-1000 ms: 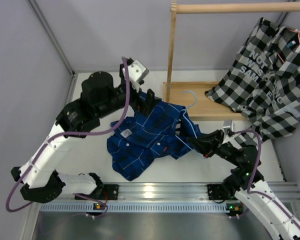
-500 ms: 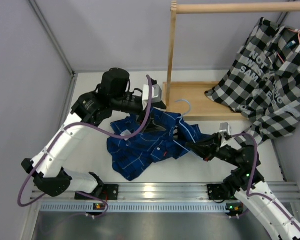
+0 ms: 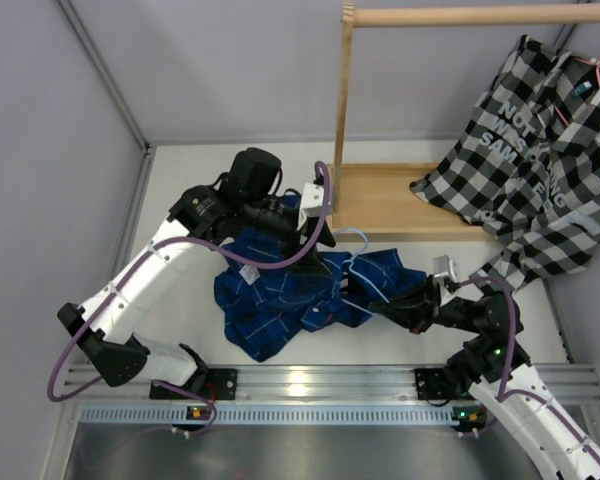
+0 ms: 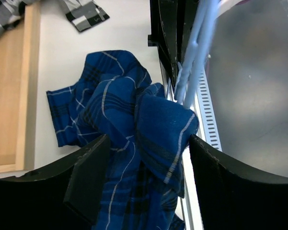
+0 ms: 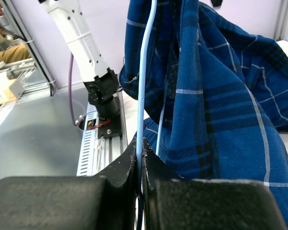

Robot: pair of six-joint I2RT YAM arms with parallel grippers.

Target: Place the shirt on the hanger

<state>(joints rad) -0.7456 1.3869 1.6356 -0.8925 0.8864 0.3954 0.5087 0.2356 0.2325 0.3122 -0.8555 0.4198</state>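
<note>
White tabletop [image 3: 175, 195] is covered at centre frame by the shirt [image 3: 275, 300]. The hanger [image 5: 143, 72], threaded inside it, is clamped by the right gripper [image 5: 140, 146]. Bunched cloth is straddled by the left gripper [image 4: 148, 143], whose fingers are spread apart.

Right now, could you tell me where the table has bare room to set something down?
Bare: the far-left corner of the table, behind the left arm; the strip between shirt and near rail; the rack base left of the checked shirt. Crowded: the middle, with shirt and hanger.
</note>
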